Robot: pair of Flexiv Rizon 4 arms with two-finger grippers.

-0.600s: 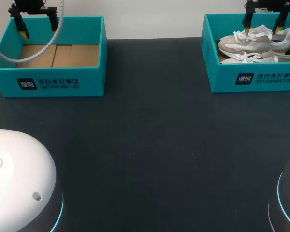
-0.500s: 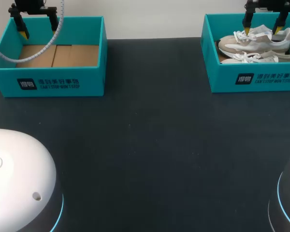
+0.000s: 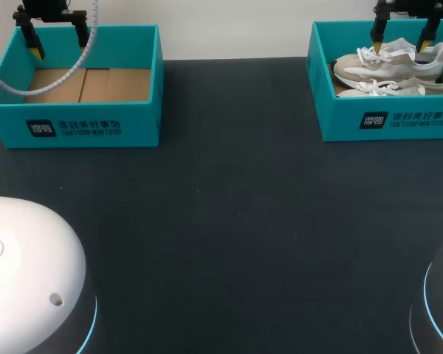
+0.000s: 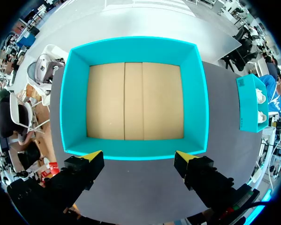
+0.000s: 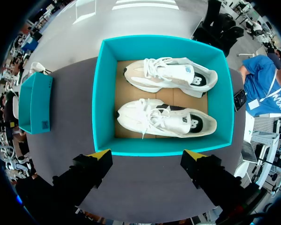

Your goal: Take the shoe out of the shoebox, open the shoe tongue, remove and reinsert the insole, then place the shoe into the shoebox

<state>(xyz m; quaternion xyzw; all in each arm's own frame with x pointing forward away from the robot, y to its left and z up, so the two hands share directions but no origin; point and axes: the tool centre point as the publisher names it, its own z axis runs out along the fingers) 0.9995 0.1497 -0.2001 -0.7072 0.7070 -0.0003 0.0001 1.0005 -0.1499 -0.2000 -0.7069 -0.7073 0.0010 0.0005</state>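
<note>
Right hand (image 5: 146, 154) spread above the shoebox (image 5: 99, 103), two shoes (image 5: 165, 119) inside (side by side); left hand (image 4: 138, 157) spread above other teal box (image 4: 74, 108)

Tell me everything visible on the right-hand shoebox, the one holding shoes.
The shoebox is teal cardboard, lidless, upright at the far right of the dark table, with print on its front wall and a brown floor. Two white sneakers lie soles down inside, side by side. The open right end effector hangs above, not touching.
</note>
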